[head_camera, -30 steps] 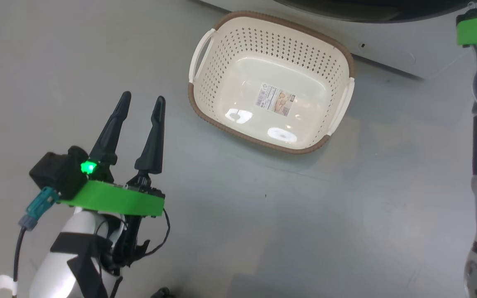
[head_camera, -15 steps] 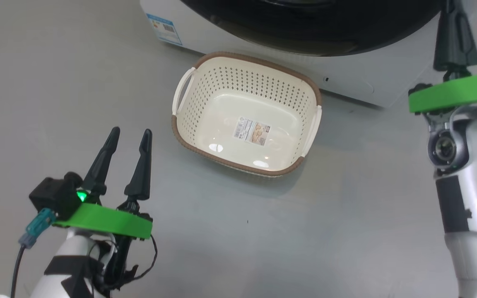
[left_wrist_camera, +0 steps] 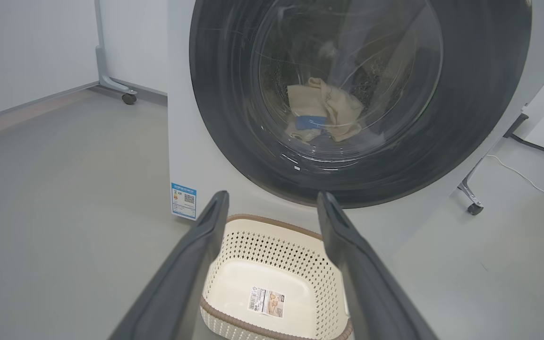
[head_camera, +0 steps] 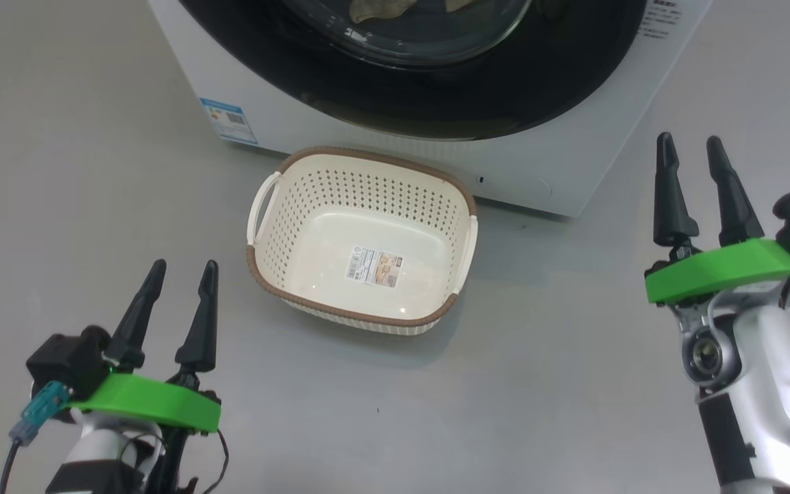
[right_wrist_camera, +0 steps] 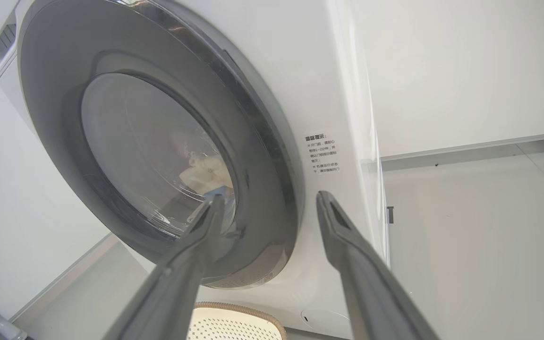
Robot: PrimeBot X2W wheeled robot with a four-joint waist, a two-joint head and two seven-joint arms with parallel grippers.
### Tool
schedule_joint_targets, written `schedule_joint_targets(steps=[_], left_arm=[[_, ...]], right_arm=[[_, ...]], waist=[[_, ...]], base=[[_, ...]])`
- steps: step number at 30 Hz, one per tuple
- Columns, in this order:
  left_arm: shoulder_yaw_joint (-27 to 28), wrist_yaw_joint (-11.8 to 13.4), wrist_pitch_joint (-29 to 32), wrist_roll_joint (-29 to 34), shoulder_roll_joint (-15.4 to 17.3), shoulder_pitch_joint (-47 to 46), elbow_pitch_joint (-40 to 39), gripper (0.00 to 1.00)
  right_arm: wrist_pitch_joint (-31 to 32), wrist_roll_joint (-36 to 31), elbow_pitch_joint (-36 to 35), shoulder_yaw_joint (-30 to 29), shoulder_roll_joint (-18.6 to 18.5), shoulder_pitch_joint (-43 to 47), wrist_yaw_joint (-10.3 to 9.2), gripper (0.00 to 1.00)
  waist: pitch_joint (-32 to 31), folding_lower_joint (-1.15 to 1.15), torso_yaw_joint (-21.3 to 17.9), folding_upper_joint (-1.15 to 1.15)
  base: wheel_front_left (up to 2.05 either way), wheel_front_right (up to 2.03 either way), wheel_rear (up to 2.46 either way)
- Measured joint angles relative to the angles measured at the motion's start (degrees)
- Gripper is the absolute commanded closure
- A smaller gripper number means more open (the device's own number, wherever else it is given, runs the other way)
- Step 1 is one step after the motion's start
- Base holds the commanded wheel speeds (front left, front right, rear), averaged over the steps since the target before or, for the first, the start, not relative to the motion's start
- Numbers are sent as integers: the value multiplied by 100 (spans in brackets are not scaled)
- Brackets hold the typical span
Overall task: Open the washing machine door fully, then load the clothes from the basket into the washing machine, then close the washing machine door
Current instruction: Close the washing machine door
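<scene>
Before the white washing machine (head_camera: pixel 546 171), on a bare grey floor (head_camera: pixel 539 343), both arms hover with the job seemingly done. The washing machine door (head_camera: pixel 422 96) sits against the machine's front, glass bowl facing out toward the robot. Being round, it has no long axis to speak of, and its plane stands upright. Whether it is latched cannot be told.

Behind the glass lie the clothes (left_wrist_camera: pixel 324 111), a pale yellow heap with a blue patch, low in the drum. The basket (head_camera: pixel 367 195) stands mouth-up and empty on the floor just in front of the machine. Its long axis runs across the robot's front, with a handle at either end.

The left end effector (head_camera: pixel 185 267) hovers near the basket's left end, fingers apart, holding nothing, pointing toward the machine. The right end effector (head_camera: pixel 688 139), fingers also apart and empty, stands off the machine's right front corner. It is the nearer of the two to the door, which lies ahead of it and to its left, and its fingers aim about the rim's lower right. Any last push to seat the door would likely fall to that arm, pressing straight in against the door's face.
</scene>
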Motion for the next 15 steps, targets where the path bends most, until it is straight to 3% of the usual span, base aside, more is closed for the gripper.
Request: schedule_joint_targets(steps=[15], left_arm=[[148, 0, 0, 4, 234, 194, 69, 0]], right_arm=[[0, -27, -5, -186, 11, 847, 0, 0]], waist=[[-373, 0, -529, 0]], base=[[0, 0, 0]])
